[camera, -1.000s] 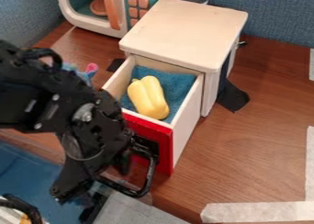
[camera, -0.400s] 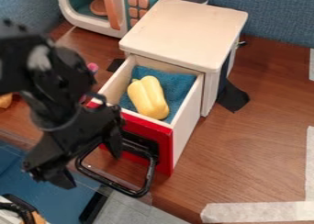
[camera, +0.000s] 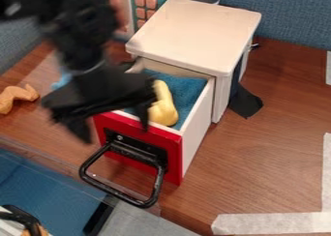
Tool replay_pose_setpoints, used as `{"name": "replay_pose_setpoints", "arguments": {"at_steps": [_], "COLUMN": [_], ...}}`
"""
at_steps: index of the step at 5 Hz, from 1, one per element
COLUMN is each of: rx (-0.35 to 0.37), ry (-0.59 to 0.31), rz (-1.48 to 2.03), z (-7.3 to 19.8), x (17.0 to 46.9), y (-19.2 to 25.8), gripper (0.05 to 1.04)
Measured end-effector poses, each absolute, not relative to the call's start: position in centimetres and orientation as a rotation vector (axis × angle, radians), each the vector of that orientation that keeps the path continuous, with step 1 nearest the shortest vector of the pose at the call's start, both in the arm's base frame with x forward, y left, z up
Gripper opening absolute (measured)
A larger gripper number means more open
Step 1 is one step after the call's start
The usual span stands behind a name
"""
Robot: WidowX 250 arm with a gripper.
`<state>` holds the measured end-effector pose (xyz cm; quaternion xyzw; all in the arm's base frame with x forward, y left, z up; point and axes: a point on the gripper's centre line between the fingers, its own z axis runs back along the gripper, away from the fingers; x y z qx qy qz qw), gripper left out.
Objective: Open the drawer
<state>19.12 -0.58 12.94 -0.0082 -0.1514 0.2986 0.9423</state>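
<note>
The end effector (camera: 111, 126), fingers spread wide, hangs above the front left corner of the drawer (camera: 195, 133), which stands pulled out of the white cabinet (camera: 194, 34), its long axis running toward the view's lower left. The handle (camera: 158, 182) lies below in view; with the drawer open, clearing away from it seems the sensible next move.

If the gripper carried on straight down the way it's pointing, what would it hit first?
The gripper would probably meet the red drawer front first, with the black handle lower down. Depth is unclear, so it might pass just in front instead.
</note>
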Motion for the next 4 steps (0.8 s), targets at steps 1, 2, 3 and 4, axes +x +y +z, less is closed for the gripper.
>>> {"name": "replay_pose_setpoints", "arguments": {"at_steps": [1, 2, 3, 4], "rx": [-0.002, 0.028, 0.037, 0.038], "ry": [-0.376, -0.406, -0.432, -0.376], "rz": [0.537, 0.493, 0.508, 0.528], "z": [15.4, 17.3, 18.6, 18.0], "x": [21.2, 22.8, 23.6, 24.0], "y": [-1.1, -1.5, -0.4, 1.4], "gripper": [1.001, 1.001, 1.001, 1.001]}}
